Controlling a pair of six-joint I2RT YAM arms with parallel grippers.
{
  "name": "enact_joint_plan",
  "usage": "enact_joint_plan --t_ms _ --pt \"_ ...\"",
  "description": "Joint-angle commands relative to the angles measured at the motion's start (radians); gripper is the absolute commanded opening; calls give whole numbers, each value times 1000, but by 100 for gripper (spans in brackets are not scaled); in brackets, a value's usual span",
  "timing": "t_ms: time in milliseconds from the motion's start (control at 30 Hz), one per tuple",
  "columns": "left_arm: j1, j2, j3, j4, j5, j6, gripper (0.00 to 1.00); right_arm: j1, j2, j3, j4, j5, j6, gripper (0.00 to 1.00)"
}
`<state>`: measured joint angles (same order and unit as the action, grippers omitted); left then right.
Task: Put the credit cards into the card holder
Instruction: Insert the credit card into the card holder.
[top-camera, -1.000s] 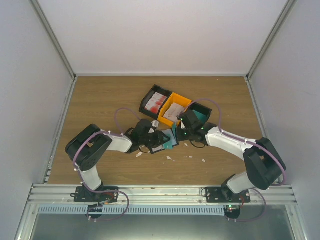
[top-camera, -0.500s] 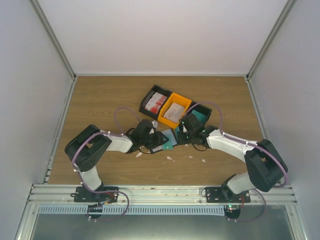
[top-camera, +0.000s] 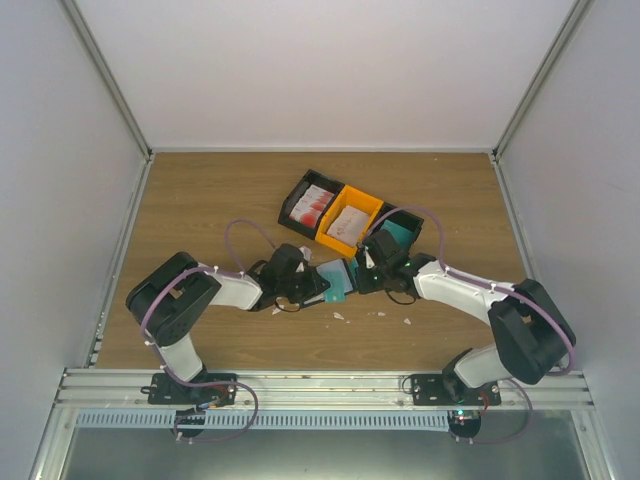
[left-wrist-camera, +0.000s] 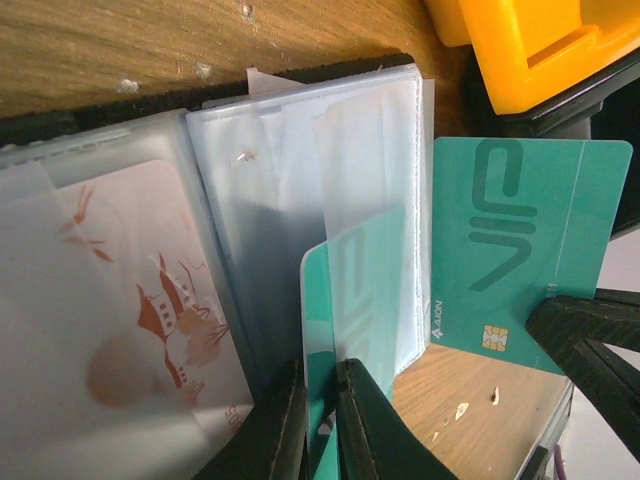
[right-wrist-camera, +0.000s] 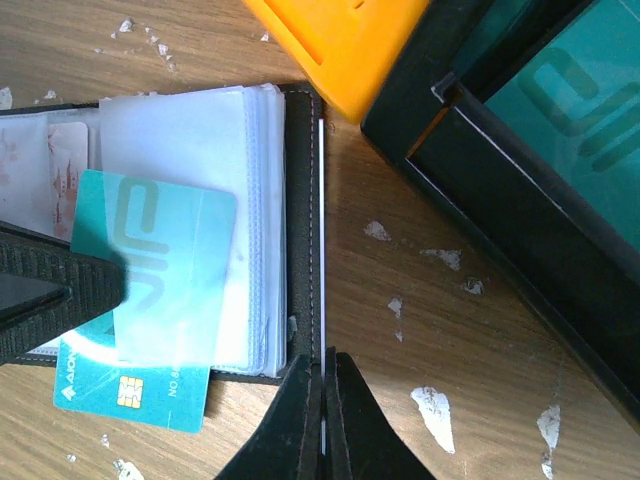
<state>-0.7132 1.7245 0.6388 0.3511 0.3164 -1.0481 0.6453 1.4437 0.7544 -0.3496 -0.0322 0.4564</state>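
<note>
Wood tabletop (top-camera: 200, 200), white walls, card holder (right-wrist-camera: 300, 200) open mid-table.
L end effector (left-wrist-camera: 320, 375) at its 9 o'clock pinches a teal card (right-wrist-camera: 130, 395) half under a clear sleeve (right-wrist-camera: 180, 140); R end effector (right-wrist-camera: 322, 365) at 3 o'clock clenched on another teal card beside the holder.

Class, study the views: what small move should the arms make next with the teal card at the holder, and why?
Probably slide the teal card deeper into the clear sleeve. Its chip end juts out of the card holder, the left end effector pinches it at the sleeve, and the right end effector holds another teal card.
</note>
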Motion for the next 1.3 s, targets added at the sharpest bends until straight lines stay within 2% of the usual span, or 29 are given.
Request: enact_joint_plan --t_ms 0,233,767,900,1167,1267 --pt "-11 -23 -31 11 -36 -14 9 5 25 -6 10 -30 -27 0" --pt "-14 -45 -72 62 -16 -45 18 5 32 -4 12 -38 -41 0" --pt "-16 -124 -139 66 -8 -67 23 5 46 1 17 -55 -45 1" --pt "-17 -123 -152 79 -2 -77 18 5 51 3 18 -60 -45 0" --pt "-16 -127 -157 76 -35 -80 1 5 46 -1 20 -58 -48 0" --pt "-15 -133 -161 70 -57 -83 0 6 46 -3 20 -59 -49 1"
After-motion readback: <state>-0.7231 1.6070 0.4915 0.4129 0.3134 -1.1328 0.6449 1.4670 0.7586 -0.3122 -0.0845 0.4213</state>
